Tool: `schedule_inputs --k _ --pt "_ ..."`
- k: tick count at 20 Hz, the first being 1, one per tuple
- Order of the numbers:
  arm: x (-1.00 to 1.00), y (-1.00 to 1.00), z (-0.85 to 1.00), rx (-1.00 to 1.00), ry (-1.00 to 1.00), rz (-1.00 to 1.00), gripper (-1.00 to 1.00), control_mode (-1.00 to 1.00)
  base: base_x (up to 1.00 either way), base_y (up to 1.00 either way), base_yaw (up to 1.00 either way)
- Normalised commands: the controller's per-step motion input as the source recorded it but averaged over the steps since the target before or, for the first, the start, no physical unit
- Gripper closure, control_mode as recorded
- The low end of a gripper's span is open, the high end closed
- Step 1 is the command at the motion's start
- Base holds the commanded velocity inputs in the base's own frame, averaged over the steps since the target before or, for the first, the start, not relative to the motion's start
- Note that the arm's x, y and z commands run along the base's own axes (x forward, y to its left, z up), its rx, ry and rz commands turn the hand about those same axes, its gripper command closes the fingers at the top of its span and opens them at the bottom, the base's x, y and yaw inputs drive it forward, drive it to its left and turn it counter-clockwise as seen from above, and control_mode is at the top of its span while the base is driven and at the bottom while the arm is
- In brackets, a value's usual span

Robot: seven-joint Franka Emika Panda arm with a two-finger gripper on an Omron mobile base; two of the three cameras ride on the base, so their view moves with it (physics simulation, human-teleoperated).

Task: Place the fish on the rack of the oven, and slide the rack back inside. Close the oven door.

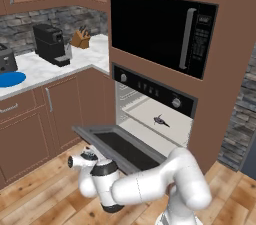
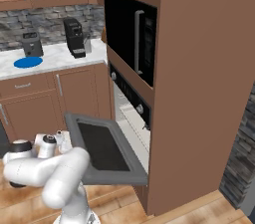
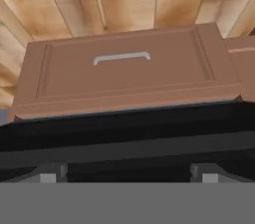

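The fish [image 1: 160, 120] lies on the rack [image 1: 165, 126], and the rack sits inside the oven [image 1: 150, 111]. The oven door [image 1: 120, 146] hangs open, tilted partway up, so the one job left looks like shutting it.

The end effector [image 1: 75, 161] is low down, just beside the front edge of the door. Its fingers [image 3: 50, 175] stand wide apart and hold nothing. The hand view looks along the dark underside of the door at a brown drawer [image 3: 124, 71] below it.

What could go wrong? The end effector could push up at the corner of the door and not the middle. Then it may slip off the edge and the door would drop back down. If the door swings up too fast, it could bang, and the little fish might slide on the smooth rack. If the rack sticks out a bit, the door would hit it and stay ajar; I cannot tell if it is all the way in. The big white arm is also close under the door and could bump it.
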Motion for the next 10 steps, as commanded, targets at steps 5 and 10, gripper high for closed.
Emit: schedule_inputs --k 5,10 --pt "0.00 -1.00 0.08 -0.16 -0.35 -0.26 -1.00 -1.00 0.00 0.00 0.00" --pt "0.06 -1.00 0.13 -0.12 -0.23 -0.24 -1.00 -1.00 0.00 0.00 0.00"
